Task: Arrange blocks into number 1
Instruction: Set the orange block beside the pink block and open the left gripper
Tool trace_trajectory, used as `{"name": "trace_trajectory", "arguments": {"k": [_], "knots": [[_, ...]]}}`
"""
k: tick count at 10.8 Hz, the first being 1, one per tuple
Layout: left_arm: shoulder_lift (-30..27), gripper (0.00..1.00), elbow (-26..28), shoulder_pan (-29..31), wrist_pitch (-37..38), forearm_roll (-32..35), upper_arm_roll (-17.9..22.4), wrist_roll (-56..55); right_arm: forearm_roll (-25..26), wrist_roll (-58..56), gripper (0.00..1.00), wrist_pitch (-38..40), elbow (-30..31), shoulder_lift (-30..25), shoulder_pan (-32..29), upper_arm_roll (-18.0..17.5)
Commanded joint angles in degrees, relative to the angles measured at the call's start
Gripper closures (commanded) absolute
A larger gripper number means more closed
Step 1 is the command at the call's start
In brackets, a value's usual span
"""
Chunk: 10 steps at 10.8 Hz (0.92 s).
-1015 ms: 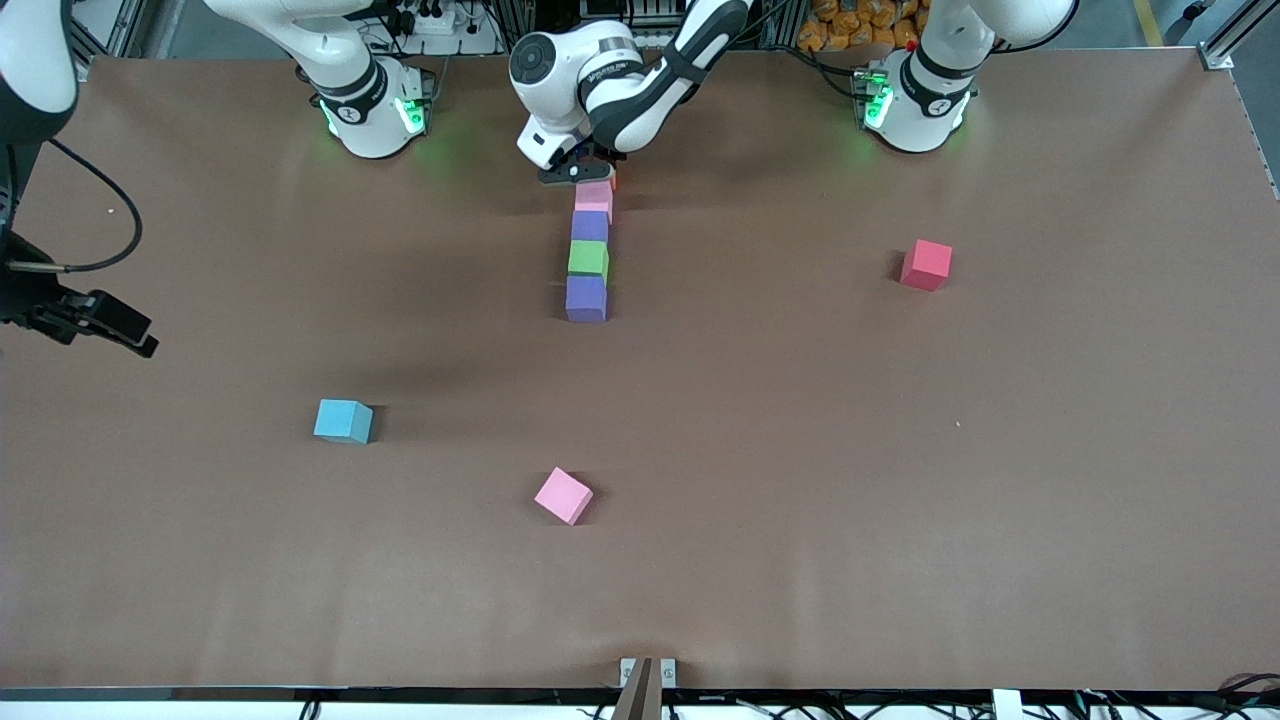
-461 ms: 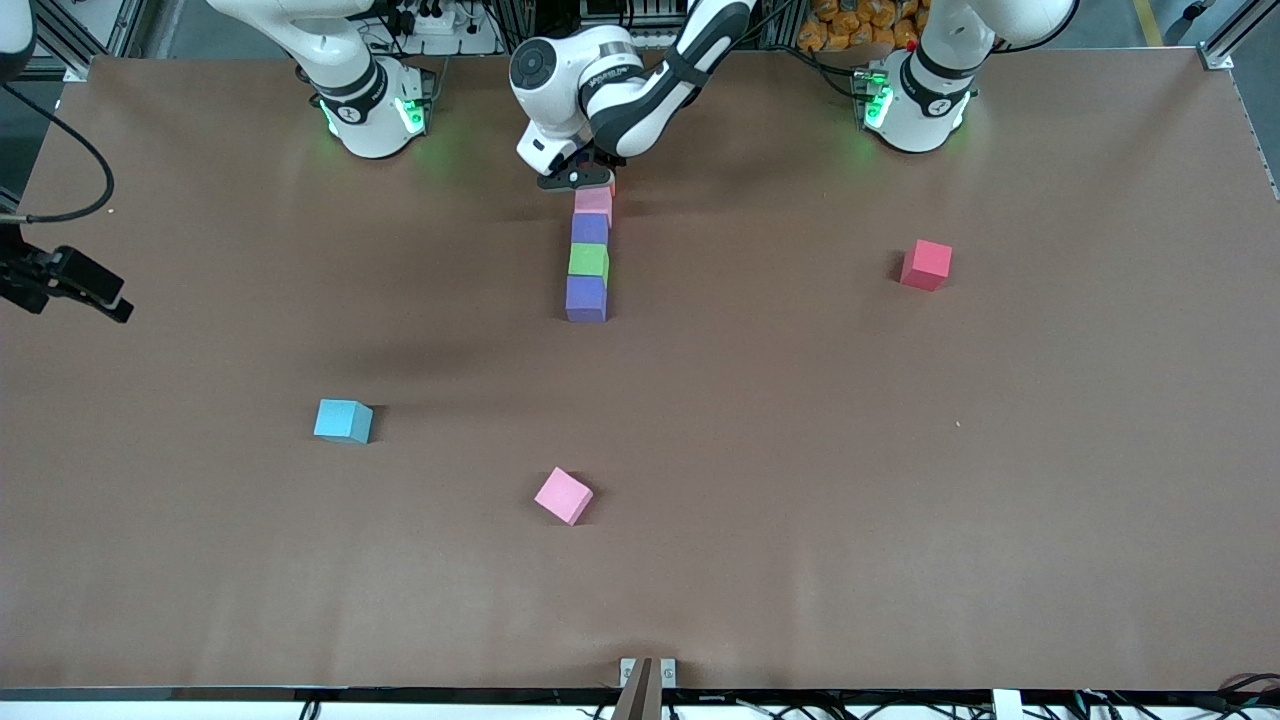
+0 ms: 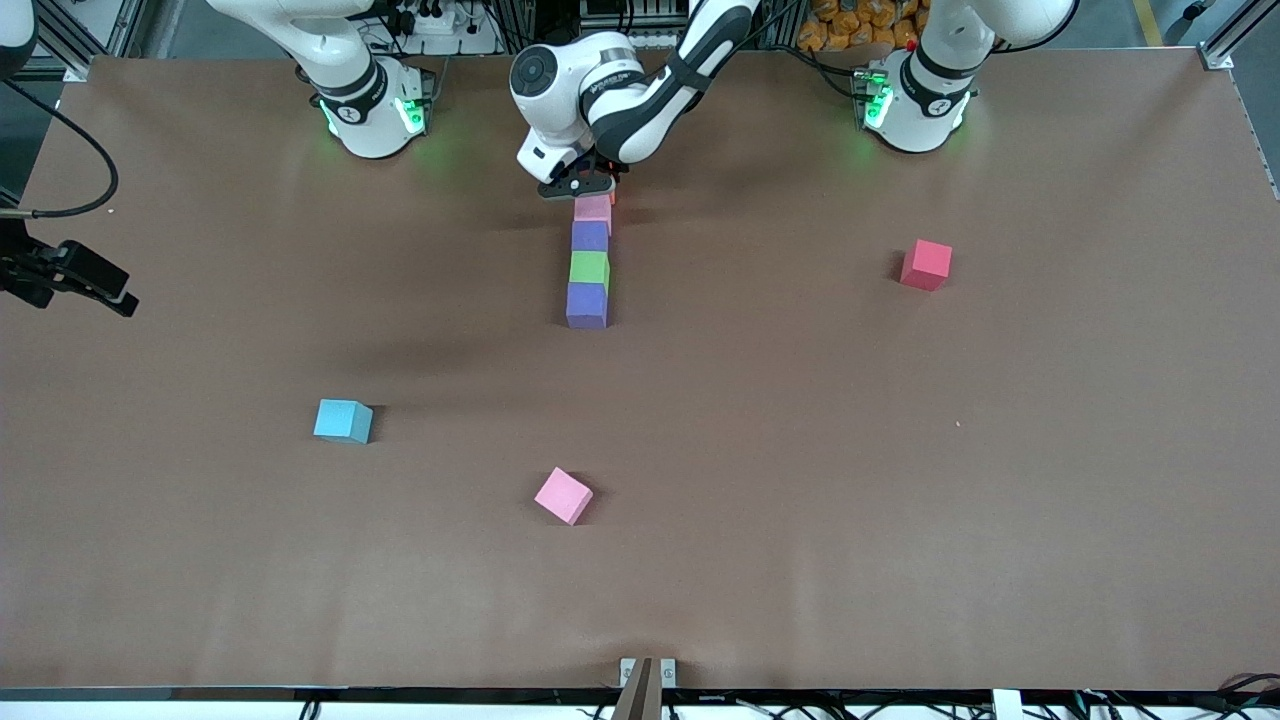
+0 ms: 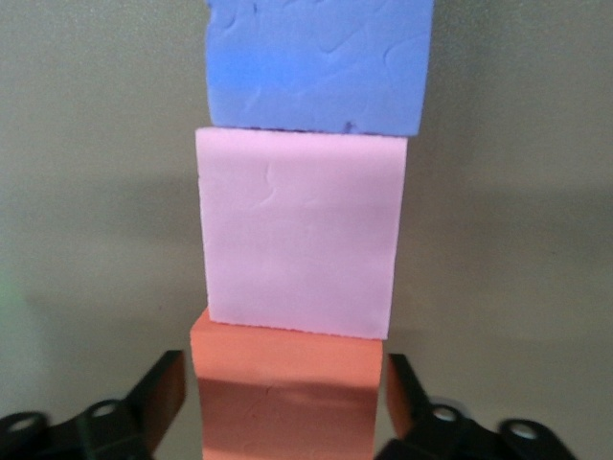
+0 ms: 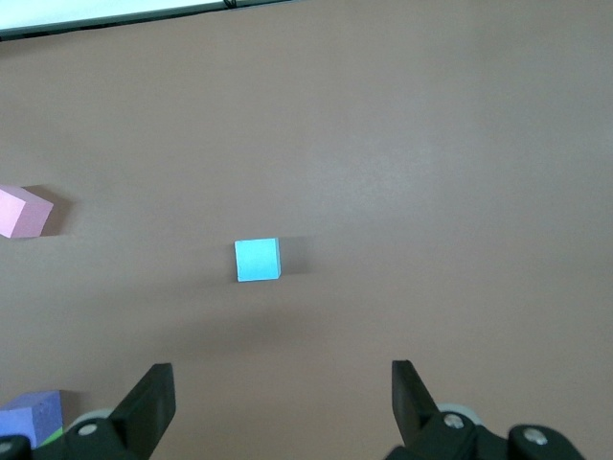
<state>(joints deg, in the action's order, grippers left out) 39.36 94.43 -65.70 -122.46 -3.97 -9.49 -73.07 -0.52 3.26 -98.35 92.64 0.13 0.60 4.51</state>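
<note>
Having pushed the matte orange foam cube [image 4: 285, 398], now being released by my left gripper [image 4: 285, 402], I have shifted the block column [image 3: 589, 262] toward the front camera, tightening the 1; my right gripper [image 5: 283, 398] waits, spread and empty.

A wide table [image 3: 900, 500] covered with a matte brown surface fills almost the whole front view. The light is soft and comes from above, so there are only faint, blurred shadows on the brown cover. Along the top edge of the table stand grey metal frame profiles [image 3: 1235, 30], with black cables [image 3: 440, 20] and a heap of orange things [image 3: 850, 25] (too small to identify). At the lower edge a small metal bracket [image 3: 647, 672] is fixed to the table rim.
</note>
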Motion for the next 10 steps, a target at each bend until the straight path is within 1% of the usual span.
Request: {"name": "trace_trajectory", "arguments": {"k": [1, 5, 6, 7, 8, 10], "knots": [[0.36, 0.00, -1.26, -0.13, 0.38, 1.33, 0.09, -0.14, 0.52, 0.08, 0.00, 0.79, -0.53, -0.05, -0.52, -0.64], [-2.27, 0.00, -1.26, -0.04, 1.17, 1.33, 0.18, -0.76, 0.43, 2.96, 0.00, 4.12, -2.45, -0.05, -0.34, -1.34], [-3.23, 0.00, -1.26, 0.04, 1.69, 1.33, 0.53, -0.93, 0.60, 4.54, 0.00, 5.95, -4.11, 0.04, 0.44, -1.34], [-4.29, 0.00, -1.35, -0.04, 2.57, 1.33, 1.49, -1.11, 0.61, 5.78, 0.00, 7.45, -4.13, -0.05, 0.71, -1.34], [-5.95, 0.00, -1.26, 0.13, 3.54, 1.33, 2.63, -1.20, 0.69, 5.70, 0.00, 8.60, -4.31, -0.05, 0.71, -1.26], [-8.33, 0.00, -1.26, 0.22, 5.73, 1.33, 9.28, -1.11, 0.78, 5.79, 0.00, 8.70, -4.57, 0.13, 0.89, -1.08]]}}
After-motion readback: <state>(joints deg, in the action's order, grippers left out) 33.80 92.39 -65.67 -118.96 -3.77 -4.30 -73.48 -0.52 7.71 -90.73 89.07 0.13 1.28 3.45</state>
